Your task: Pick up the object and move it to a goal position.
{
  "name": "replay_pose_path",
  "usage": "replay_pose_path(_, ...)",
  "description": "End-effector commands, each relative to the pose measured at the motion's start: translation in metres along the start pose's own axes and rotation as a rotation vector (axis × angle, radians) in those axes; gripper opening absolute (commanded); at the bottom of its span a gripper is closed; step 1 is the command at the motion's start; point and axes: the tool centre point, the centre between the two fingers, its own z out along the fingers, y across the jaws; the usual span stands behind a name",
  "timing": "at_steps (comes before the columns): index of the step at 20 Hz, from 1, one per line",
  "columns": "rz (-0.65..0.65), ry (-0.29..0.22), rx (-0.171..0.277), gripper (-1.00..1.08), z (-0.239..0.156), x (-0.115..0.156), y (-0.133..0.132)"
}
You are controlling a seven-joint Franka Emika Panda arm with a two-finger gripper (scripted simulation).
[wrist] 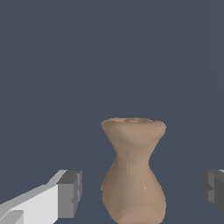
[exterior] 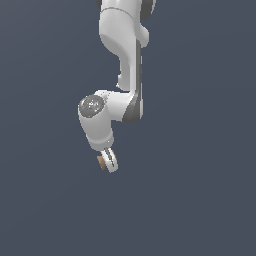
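The object (wrist: 133, 175) is a small tan-brown hourglass piece with a narrow waist and flared ends. In the wrist view it stands between the two grey fingertips (wrist: 70, 194), with a gap on each side. My gripper (wrist: 141, 192) is open around it and does not touch it. In the exterior view the gripper (exterior: 109, 161) hangs low under the white arm, and only a brown sliver of the object (exterior: 101, 163) shows beside the fingers, toward the exterior view's left.
The white arm (exterior: 122, 60) comes down from the top of the exterior view. The flat dark blue-grey ground (exterior: 200, 200) fills the rest of both views. No other object shows.
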Motion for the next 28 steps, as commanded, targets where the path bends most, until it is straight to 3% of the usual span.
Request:
replay_pose_path(1,0.002,-0.001,-0.001,1.00,0.014,0.000,0.001)
replay_pose_path(10,0.004,-0.001,-0.001,1.00,0.037,0.000,0.000)
replay_pose_path(11,0.004,-0.001,-0.001,-1.00,0.037,0.000,0.000)
replay_pose_path(22,0.004,0.000,-0.001,-1.00,0.037,0.000,0.000)
replay_pose_path(28,0.004,0.000,-0.001,-1.00,0.026,-0.014,-0.012)
